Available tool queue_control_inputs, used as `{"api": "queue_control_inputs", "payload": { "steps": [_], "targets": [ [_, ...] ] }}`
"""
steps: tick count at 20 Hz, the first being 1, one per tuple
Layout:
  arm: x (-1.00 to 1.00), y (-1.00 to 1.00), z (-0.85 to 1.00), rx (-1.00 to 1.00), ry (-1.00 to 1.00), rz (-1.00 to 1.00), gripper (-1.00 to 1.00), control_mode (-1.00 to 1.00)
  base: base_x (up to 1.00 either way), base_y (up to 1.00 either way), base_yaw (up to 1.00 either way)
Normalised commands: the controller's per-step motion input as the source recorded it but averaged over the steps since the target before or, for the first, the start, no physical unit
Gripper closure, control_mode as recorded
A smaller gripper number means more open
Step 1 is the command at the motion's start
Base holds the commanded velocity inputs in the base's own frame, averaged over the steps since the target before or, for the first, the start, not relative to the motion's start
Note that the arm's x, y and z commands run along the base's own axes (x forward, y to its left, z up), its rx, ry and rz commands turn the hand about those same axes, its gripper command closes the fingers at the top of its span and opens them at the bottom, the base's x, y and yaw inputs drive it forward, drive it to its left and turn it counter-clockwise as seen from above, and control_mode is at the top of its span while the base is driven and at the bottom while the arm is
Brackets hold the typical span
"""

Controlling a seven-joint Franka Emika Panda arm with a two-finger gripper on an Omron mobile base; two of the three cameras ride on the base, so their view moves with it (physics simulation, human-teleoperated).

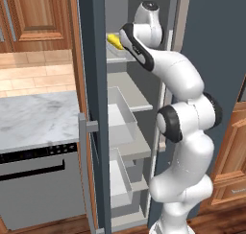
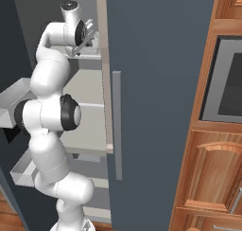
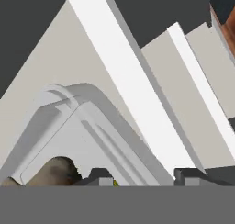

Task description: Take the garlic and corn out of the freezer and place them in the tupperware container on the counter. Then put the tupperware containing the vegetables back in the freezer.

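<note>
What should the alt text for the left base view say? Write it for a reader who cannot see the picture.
A white robot arm reaches into the top shelf of the open freezer, beside the yellow corn. Below are pale grey shelves and bins on the inside of the open door. To the left is a marbled counter above a grey appliance.

No words, numbers or signs are showing anywhere that can be read. The low grey machine with the black panel (image 1: 36,154) is showing a row of tiny pale dots on that panel, but they are too small to read.
</note>
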Motion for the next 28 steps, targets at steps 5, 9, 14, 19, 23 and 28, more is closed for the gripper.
{"api": "queue_control_inputs", "payload": {
  "steps": [5, 9, 14, 19, 23, 28],
  "targets": [
    [0.59, 0.12, 0.0, 0.0, 0.0, -0.03, 1.0, -1.0, 0.0, 0.0, 0.0],
    [0.29, 0.23, 0.0, 0.0, 0.0, -0.01, -1.0, -1.0, 0.0, 0.0, 0.0],
    [-0.29, 0.15, 0.03, 0.0, -0.06, 0.0, -1.0, -1.0, 0.0, 0.0, 0.0],
    [-0.71, 0.05, 0.26, 0.0, -0.2, 0.0, -1.0, -1.0, 0.0, 0.0, 0.0],
    [-0.97, 0.0, 0.04, 0.0, -0.19, 0.0, -1.0, -1.0, 0.0, 0.0, 0.0],
    [-1.0, 0.0, -0.1, 0.0, -0.27, 0.0, -1.0, -1.0, 0.0, 0.0, 0.0]
  ]
}}
